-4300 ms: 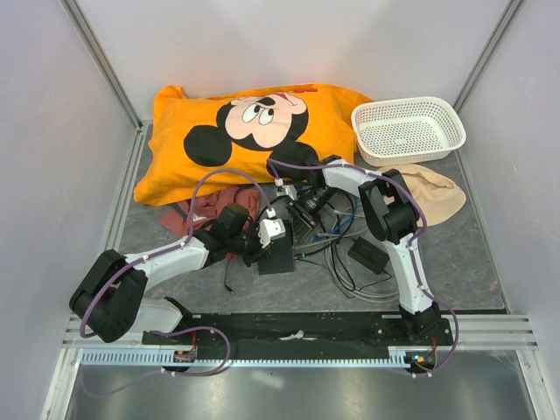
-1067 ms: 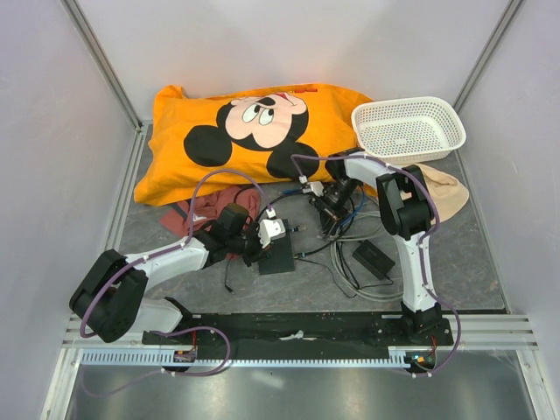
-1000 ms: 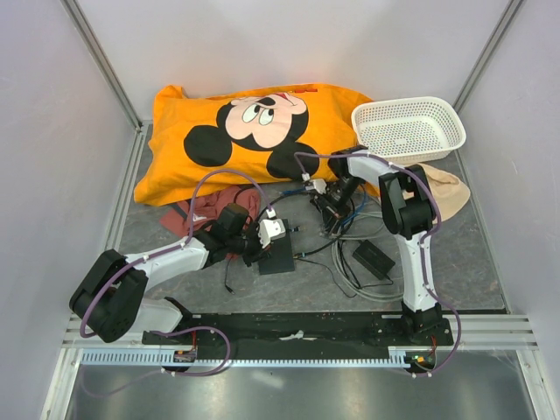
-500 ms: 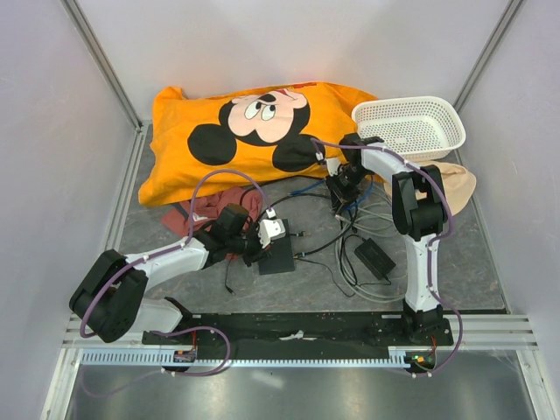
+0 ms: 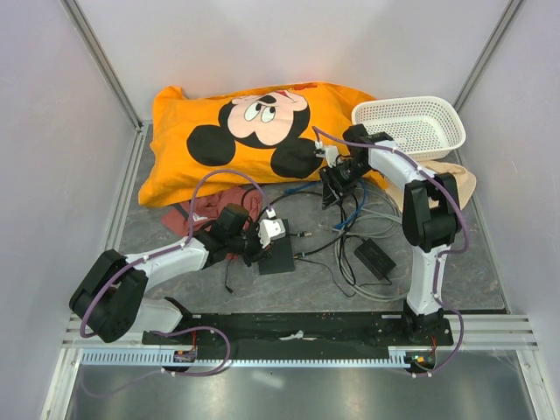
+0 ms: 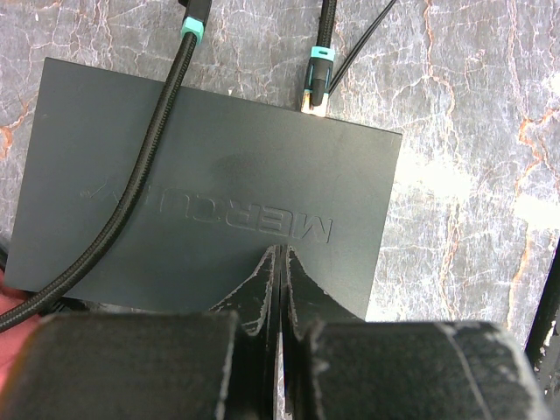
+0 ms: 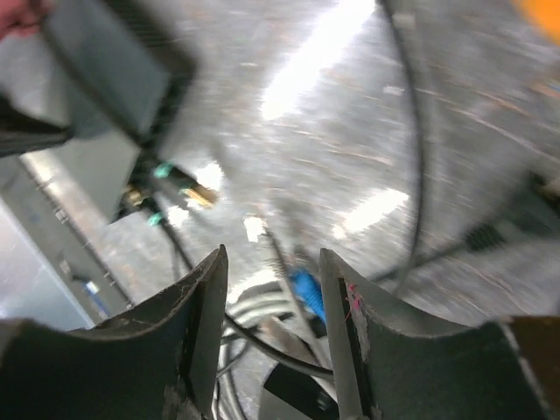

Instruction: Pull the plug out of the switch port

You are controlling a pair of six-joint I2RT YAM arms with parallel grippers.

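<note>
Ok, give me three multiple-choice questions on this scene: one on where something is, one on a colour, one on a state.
1. Where is the white basket? A far right corner. B near left corner. C between the arm bases.
2. What colour are the collars on the plugs by the switch box? A red. B teal. C yellow.
3. The right pincer is: A shut on a cable. B open, empty. C out of view.
Key: A, it sits beside the orange cushion at the far right; B, both collars show teal; B, its fingers stand apart with nothing between.
</note>
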